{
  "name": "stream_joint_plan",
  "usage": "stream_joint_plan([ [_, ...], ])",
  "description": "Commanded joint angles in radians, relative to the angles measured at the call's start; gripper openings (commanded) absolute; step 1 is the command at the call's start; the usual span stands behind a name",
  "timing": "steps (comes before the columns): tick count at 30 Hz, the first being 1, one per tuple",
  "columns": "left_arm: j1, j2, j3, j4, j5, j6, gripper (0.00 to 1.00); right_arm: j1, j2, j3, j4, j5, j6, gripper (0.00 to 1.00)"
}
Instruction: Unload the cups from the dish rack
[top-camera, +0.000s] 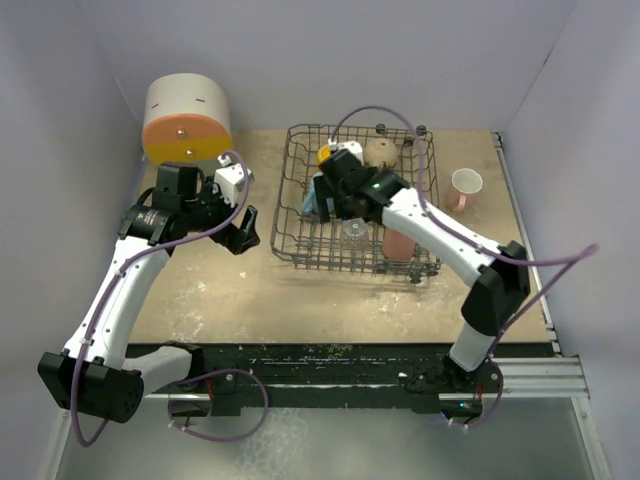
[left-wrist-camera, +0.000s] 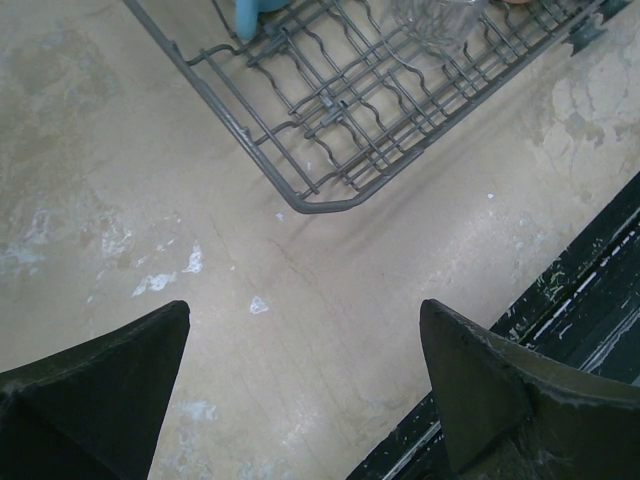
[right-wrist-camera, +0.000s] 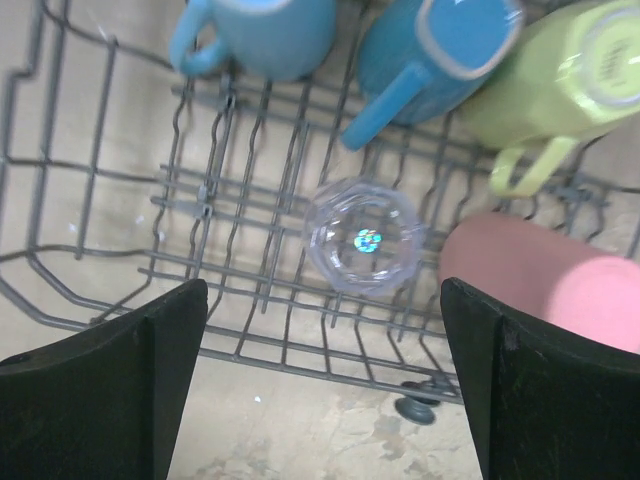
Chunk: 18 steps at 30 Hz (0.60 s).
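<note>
Right gripper (right-wrist-camera: 322, 300) over the dish rack (top-camera: 296, 236), mid-unload
jaws spread, empty; should drop straight onto the tiny clear glass (right-wrist-camera: 362, 247)

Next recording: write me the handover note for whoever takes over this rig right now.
Left gripper: open, empty, over bare table beside a corner of the dish rack.
Right gripper: open, empty, above the clear glass inside the rack.
Done: pink mug stands on the table, right of the rack.
Left in the rack: blue mug, second blue mug, yellow-green mug, salmon tumbler, clear glass, yellow cup, tan cup.
</note>
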Motion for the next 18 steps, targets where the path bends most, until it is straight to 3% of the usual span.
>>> stream_joint_plan([
  [1,0.043,-0.029,0.041,-0.008,0.023,0.022,0.99,0.054,0.045,-0.011,-0.037,0.071,0.056,1.0],
  [13,0.052,-0.048,0.037,-0.02,0.052,0.039,0.99,0.042,0.102,-0.122,-0.021,0.124,0.05,1.0],
  [18,0.052,-0.056,0.041,-0.026,0.065,0.039,0.99,-0.022,0.104,-0.155,0.048,0.032,0.018,1.0],
])
